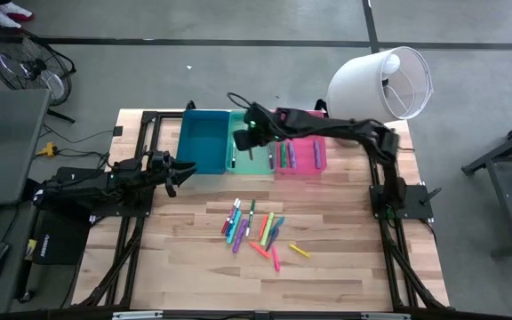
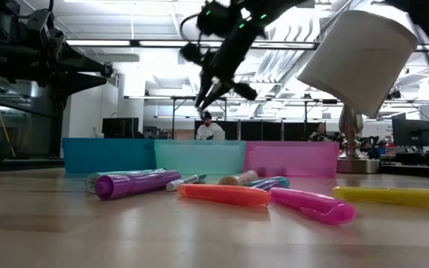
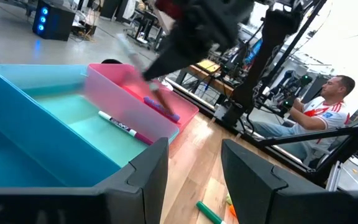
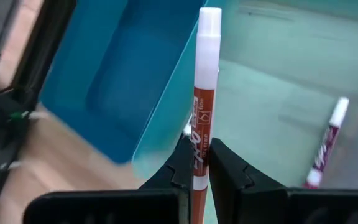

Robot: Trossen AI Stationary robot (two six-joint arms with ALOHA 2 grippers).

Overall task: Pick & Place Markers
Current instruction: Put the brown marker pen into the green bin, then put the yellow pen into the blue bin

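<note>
Pale wooden plank surface [image 1: 345, 267], three rectangular translucent plastic bins in a row along the far edge: blue bin [image 1: 203, 142] on the left, mint green bin [image 1: 241, 153] in the middle, pink bin [image 1: 299, 153] on the right. White lampshade-like cone [image 1: 382, 82] past the far right corner, seen from above as a hollow bucket shape, from the low view as a tilted white shade. Left pincer [image 1: 174, 171] at the left, near the blue bin, spread apart and empty; its wrist view looking over the blue bin's rim. Right pincer [image 4: 197, 163] up over the mint green bin, pressed together on a red-barrelled marker with a white cap [image 4: 202, 99], upright between the fingers [image 4: 225, 171]; only the right wrist view shows this grip and the lettering on the barrel, while the low view gives a dark blur up high. Loose markers [image 1: 256, 229] in a scatter mid-surface: slim glossy cylinders in pink, purple, green, orange, yellow. Low view alone shows them close: purple marker [image 2: 136, 183], orange marker [image 2: 224, 194], pink marker [image 2: 313, 205], yellow marker [image 2: 393, 196] lying flat. One white-and-magenta marker [image 3: 124, 127] on the mint bin's floor, more in the pink bin.
</note>
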